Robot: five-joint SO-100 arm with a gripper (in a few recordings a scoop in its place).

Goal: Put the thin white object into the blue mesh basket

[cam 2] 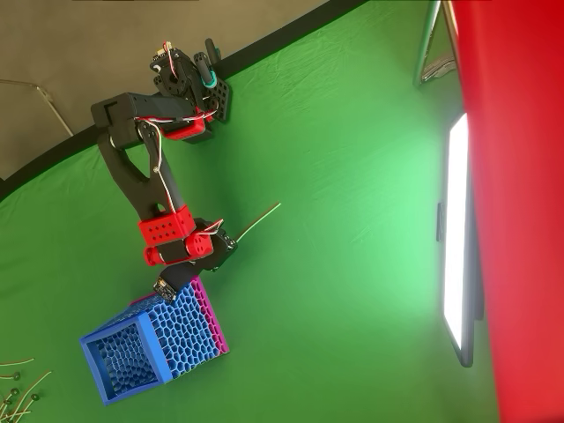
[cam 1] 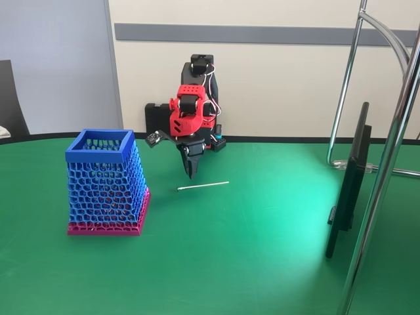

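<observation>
The stick (cam 1: 203, 186) lies flat on the green table (cam 1: 249, 262), right of the basket (cam 1: 105, 184), and the gripper (cam 1: 191, 172) hangs pinched nearly closed and empty above its left end, so such a thin stick could easily slip out.

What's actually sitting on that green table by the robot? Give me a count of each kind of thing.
Thin white stick with a thicker tip: 1 by the gripper, plus several more sticks off to the side
Tall blue honeycomb-mesh basket with a pink base: 1
Flat dark screen standing on edge: 1
Red and black robot arm, its pincer hanging close to the stick's end: 1
Total: more than 4
</observation>
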